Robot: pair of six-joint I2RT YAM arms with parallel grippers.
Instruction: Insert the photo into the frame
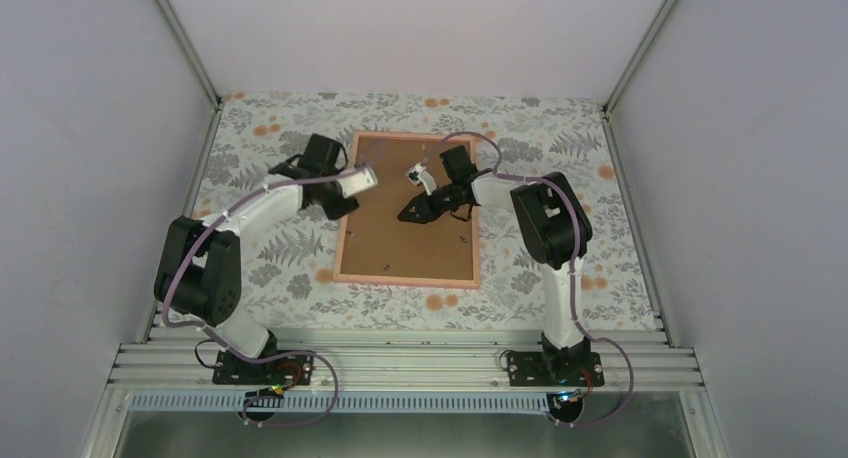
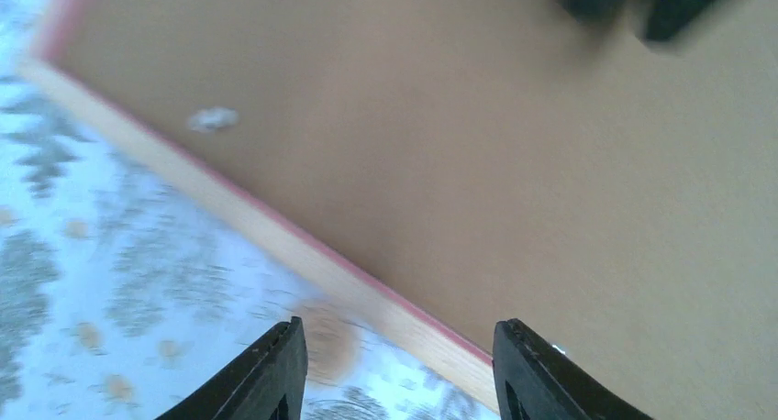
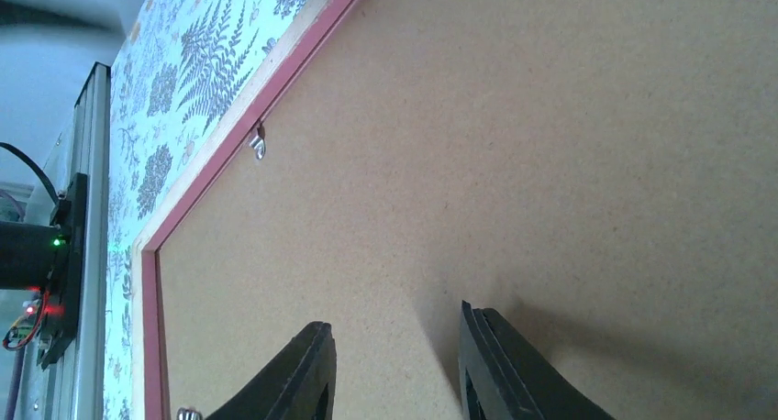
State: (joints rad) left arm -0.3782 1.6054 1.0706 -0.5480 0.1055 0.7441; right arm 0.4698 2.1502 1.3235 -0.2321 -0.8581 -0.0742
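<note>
The left end effector (image 2: 396, 333), straddling the frame's (image 1: 405, 276) left rim, and the right end effector (image 3: 394, 317), over the brown backing board (image 1: 400, 228), are hovering half open, gripping nothing. The frame is lying back-up mid-table (image 1: 280, 138), its long axis running away from the arms. The photo isn't showing. Securing the board likely means nudging each metal clip (image 3: 259, 147) squarely.

Frame (image 1: 406, 276) lies flat mid-table with a brown backing board (image 1: 400, 243) filling it; both sit low, and passage overhead is free. Left gripper (image 2: 394, 347) hangs over the frame's left rim, jaws apart with nothing between them. Right gripper (image 3: 394, 347) hovers above the board, jaws apart. Both arms crowd the frame's far half. A small metal tab (image 3: 260, 146) stands at the rim. Open tablecloth (image 1: 260, 268) flanks the frame left, right and near side. Walls (image 1: 100, 128) close off three sides.
</note>
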